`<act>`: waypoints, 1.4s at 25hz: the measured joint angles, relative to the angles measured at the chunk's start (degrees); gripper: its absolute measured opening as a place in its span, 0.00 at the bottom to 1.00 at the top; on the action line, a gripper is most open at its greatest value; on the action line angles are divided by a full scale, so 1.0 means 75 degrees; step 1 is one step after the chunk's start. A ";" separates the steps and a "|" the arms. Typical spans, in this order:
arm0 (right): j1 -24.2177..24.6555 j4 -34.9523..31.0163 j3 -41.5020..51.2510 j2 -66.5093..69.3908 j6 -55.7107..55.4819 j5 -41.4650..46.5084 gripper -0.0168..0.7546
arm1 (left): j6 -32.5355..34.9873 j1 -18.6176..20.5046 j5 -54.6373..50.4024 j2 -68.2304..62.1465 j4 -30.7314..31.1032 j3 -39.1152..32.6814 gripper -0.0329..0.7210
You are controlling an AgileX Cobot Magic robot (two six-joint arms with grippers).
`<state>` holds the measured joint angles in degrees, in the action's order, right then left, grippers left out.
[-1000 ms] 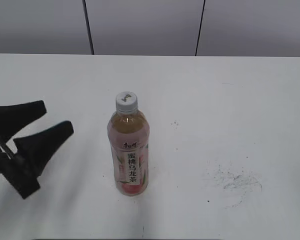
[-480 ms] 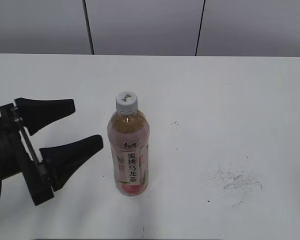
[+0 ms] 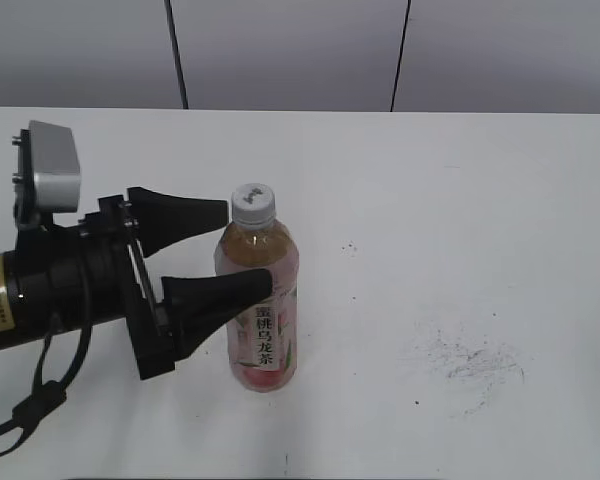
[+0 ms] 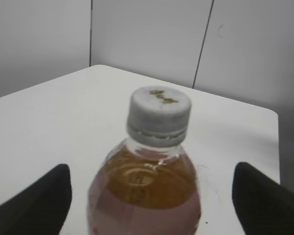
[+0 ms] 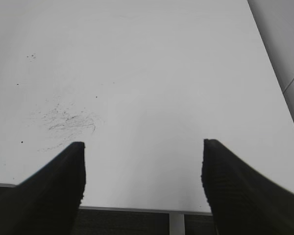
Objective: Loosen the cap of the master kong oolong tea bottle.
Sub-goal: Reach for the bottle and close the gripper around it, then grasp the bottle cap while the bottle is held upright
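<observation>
The master kong oolong tea bottle (image 3: 259,310) stands upright on the white table, full of amber tea, with its pink-and-white label facing the exterior camera. Its white-grey cap (image 3: 253,203) sits on the neck. My left gripper (image 3: 248,248) is open, with one finger behind the bottle's shoulder and one in front of it. In the left wrist view the bottle (image 4: 144,188) and its cap (image 4: 159,115) fill the middle between the two fingers of the left gripper (image 4: 151,196), without touching. My right gripper (image 5: 143,176) is open and empty over the table's near edge; it is out of the exterior view.
The white table (image 3: 450,200) has a patch of dark scuff marks at the right (image 3: 470,362), also seen in the right wrist view (image 5: 68,120). A grey panelled wall (image 3: 290,50) stands behind the table. The table's front edge (image 5: 142,209) lies below the right gripper.
My left gripper has moved right from the table's left side until its open fingers straddle the bottle's shoulder. The bottle has not moved.
</observation>
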<state>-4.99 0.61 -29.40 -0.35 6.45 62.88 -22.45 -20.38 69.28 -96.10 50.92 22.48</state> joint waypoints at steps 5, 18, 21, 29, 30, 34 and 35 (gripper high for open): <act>0.0000 0.0000 0.0000 0.0000 0.0000 0.0000 0.74 | -0.0007 -0.0538 0.0003 -0.0446 -0.0412 0.0312 0.83; 0.0000 0.0000 0.0000 0.0000 -0.0017 0.0000 0.74 | 0.0267 -0.0621 0.0002 -0.1564 -0.0575 0.0858 0.73; 0.0000 0.0000 0.0000 0.0000 -0.0017 0.0000 0.74 | 0.0373 -0.0621 0.0016 -0.1564 -0.0493 0.0858 0.63; 0.0000 0.0000 0.0000 0.0000 -0.0017 0.0000 0.74 | 0.0404 -0.0621 0.0030 -0.1564 -0.0399 0.0864 0.63; 0.0000 0.0000 0.0000 0.0000 -0.0017 0.0000 0.74 | 0.0404 -0.0621 0.0030 -0.1564 -0.0399 0.0864 0.63; 0.0000 -0.0081 -0.0067 0.0161 0.0150 -0.0105 0.74 | 0.0404 -0.0621 0.0030 -0.1564 -0.0399 0.0864 0.63; 0.0000 -0.0081 -0.0138 0.0420 0.0347 -0.0238 0.74 | 0.0404 -0.0621 0.0030 -0.1564 -0.0399 0.0864 0.63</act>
<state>-4.99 0.00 -30.44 2.80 9.05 61.09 -19.43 -25.04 69.51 -107.84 47.93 28.96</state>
